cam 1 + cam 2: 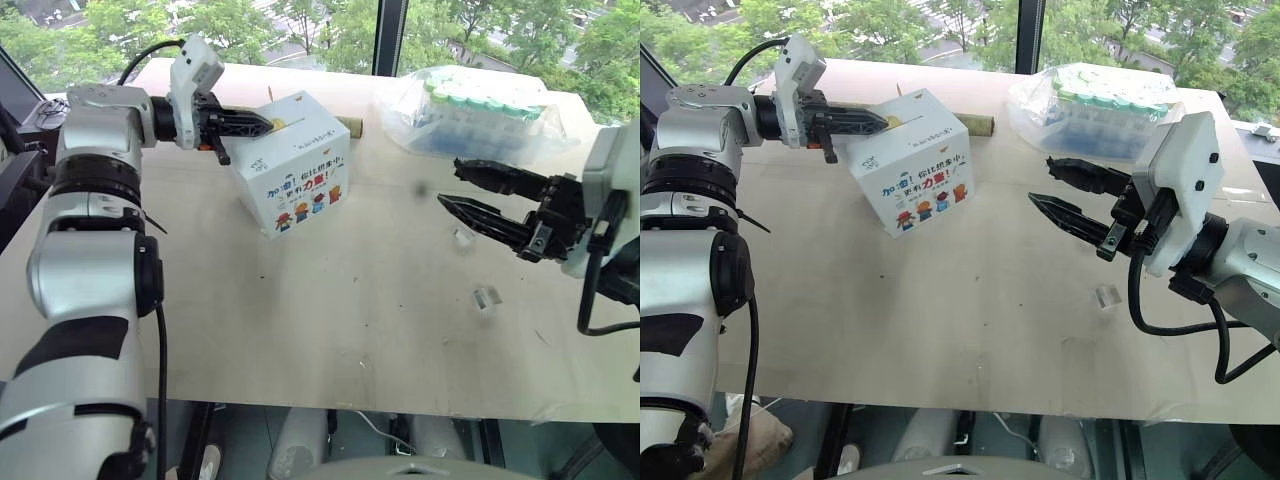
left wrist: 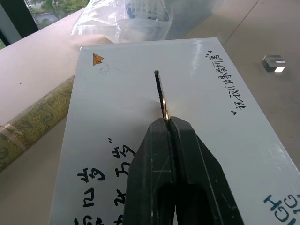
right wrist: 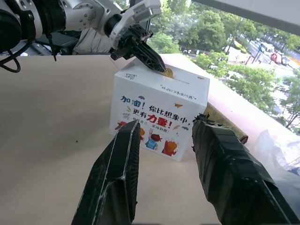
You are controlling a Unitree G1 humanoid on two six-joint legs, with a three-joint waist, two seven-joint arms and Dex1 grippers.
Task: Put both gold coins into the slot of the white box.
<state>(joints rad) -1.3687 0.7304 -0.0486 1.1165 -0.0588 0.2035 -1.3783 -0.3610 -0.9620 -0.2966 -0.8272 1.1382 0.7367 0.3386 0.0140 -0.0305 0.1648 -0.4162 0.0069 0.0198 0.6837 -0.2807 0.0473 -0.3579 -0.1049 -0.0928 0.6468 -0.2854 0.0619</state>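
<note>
a gold coin (image 2: 164,104) is pinched on edge between the closed fingers of the left gripper (image 2: 168,123), held at the near end of the slot (image 2: 158,84) in the top of the white box (image 1: 295,160), left of centre on the surface (image 1: 380,330). blue and red chinese lettering is printed on the box front; "加油" can be read. the right gripper (image 1: 462,190) is held well right of the box, its fingers apart and empty.

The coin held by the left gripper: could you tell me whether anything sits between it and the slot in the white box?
Nothing visible does. The left gripper pinches the gold coin on edge right over the slot in the top of the white box, with its lower edge already at the slit.
</note>
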